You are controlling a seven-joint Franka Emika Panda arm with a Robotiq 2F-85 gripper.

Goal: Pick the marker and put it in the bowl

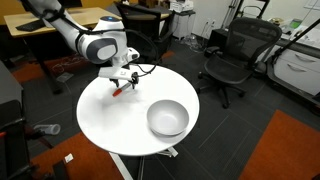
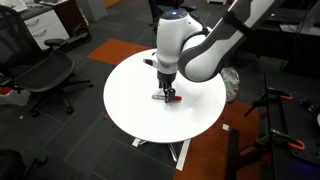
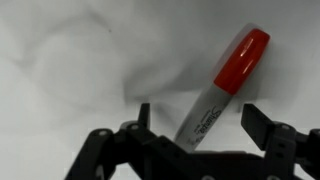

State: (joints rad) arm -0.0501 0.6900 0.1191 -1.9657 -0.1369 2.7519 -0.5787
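Note:
The marker [image 3: 225, 85] has a red cap and a grey-white body and lies on the white table. In the wrist view it lies between the two open fingers of my gripper [image 3: 197, 122], with gaps on both sides. In both exterior views the gripper [image 1: 124, 82] [image 2: 165, 92] is down at the table over the marker [image 1: 121, 90] [image 2: 170, 97]. The grey-silver bowl [image 1: 167, 118] stands upright and empty on the table, apart from the gripper; it is hidden behind the arm in an exterior view.
The round white table [image 1: 105, 115] [image 2: 130, 100] stands on a dark carpet. Black office chairs [image 1: 232, 55] [image 2: 40, 72] and wooden desks [image 1: 60, 22] stand around it.

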